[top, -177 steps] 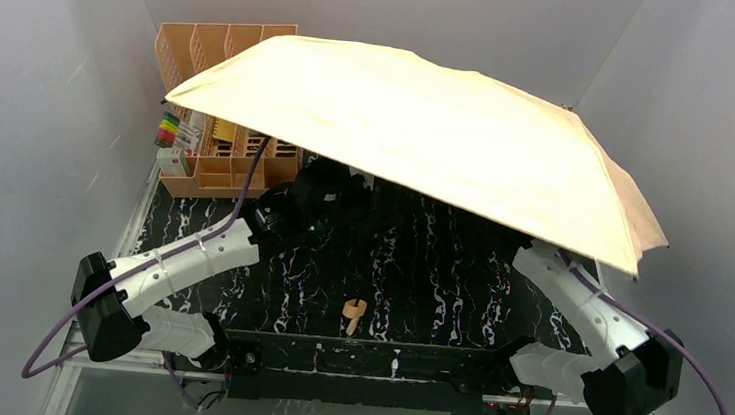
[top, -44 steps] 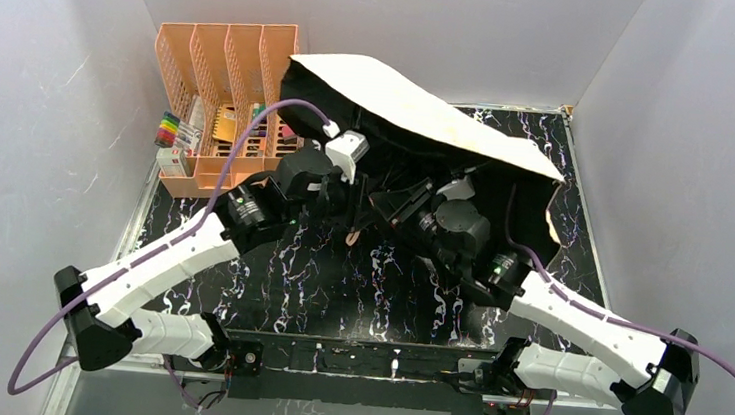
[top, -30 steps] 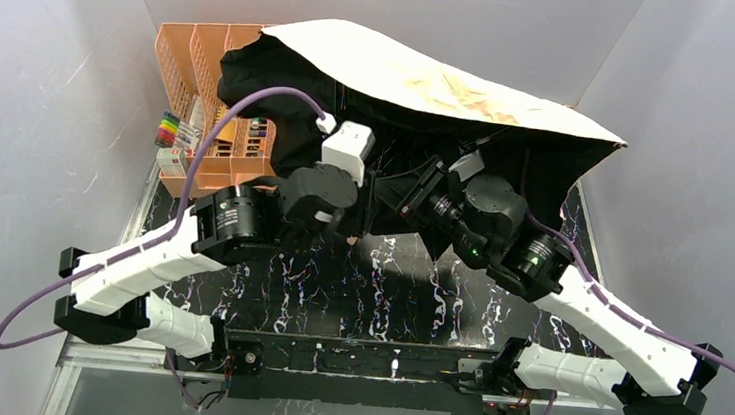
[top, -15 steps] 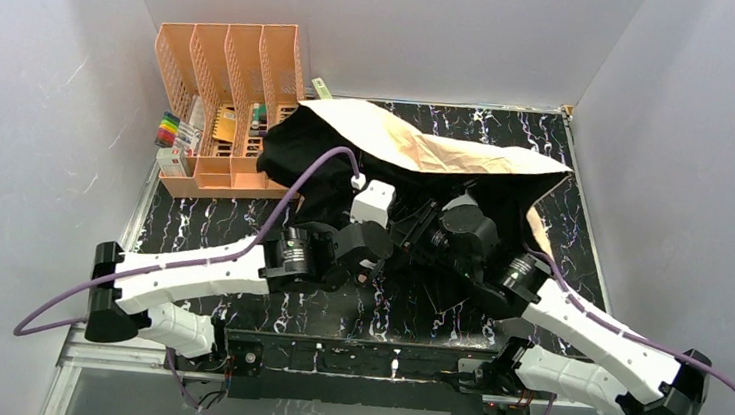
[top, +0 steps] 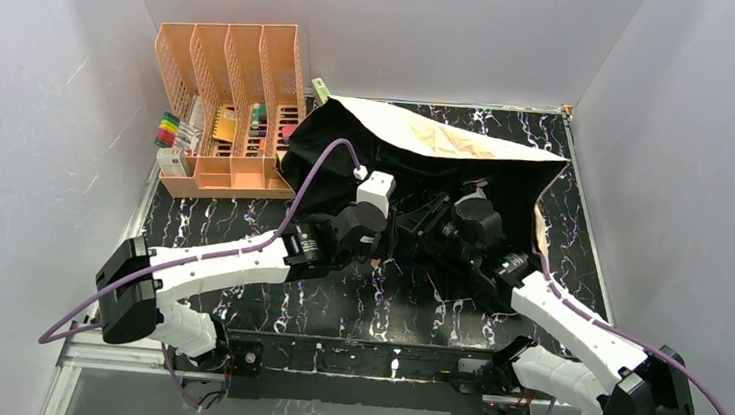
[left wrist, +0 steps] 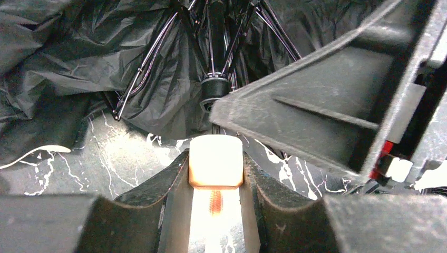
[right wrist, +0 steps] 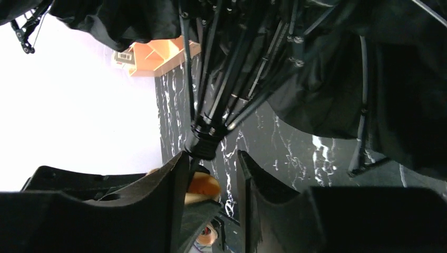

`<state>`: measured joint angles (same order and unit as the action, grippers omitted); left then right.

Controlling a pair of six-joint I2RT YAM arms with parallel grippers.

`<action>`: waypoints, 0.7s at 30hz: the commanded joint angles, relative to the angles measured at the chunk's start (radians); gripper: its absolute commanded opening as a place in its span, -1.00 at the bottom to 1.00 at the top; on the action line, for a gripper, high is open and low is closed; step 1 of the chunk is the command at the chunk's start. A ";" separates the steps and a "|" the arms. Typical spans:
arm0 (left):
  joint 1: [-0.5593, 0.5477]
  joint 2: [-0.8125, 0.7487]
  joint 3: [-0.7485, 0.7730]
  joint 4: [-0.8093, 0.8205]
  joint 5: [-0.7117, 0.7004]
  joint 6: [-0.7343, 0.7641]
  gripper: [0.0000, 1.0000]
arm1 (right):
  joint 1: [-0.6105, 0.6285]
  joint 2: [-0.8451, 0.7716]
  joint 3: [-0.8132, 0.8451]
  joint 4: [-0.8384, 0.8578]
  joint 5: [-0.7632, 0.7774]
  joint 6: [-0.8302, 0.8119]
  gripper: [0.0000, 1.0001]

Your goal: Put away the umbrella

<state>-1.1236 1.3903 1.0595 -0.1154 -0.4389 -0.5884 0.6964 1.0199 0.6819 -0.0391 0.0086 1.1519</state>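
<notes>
The umbrella (top: 440, 139), half collapsed, lies along the desk's (top: 241, 227) far edge, middle to right, beside the organizer (top: 226, 55). My left pincer (left wrist: 215, 158) clamps its handle (left wrist: 216, 171). My right pincer (right wrist: 212, 156) stands partly open astride the rib hub (right wrist: 203, 142), gripping nothing.
</notes>
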 commanded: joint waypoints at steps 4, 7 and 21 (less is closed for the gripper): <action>0.037 0.006 -0.066 0.095 0.034 0.015 -1.00 | -0.032 -0.166 -0.115 -0.022 0.155 0.025 0.37; 0.042 0.019 -0.086 0.110 0.043 0.009 -1.00 | -0.032 -0.230 -0.137 -0.089 0.188 0.028 0.43; 0.097 0.171 -0.123 0.267 0.133 -0.018 -1.00 | -0.032 -0.534 -0.243 -0.357 0.174 -0.087 0.43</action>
<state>-1.0519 1.5368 0.9512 0.0753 -0.3206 -0.5880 0.6678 0.5510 0.4461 -0.3237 0.1616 1.1088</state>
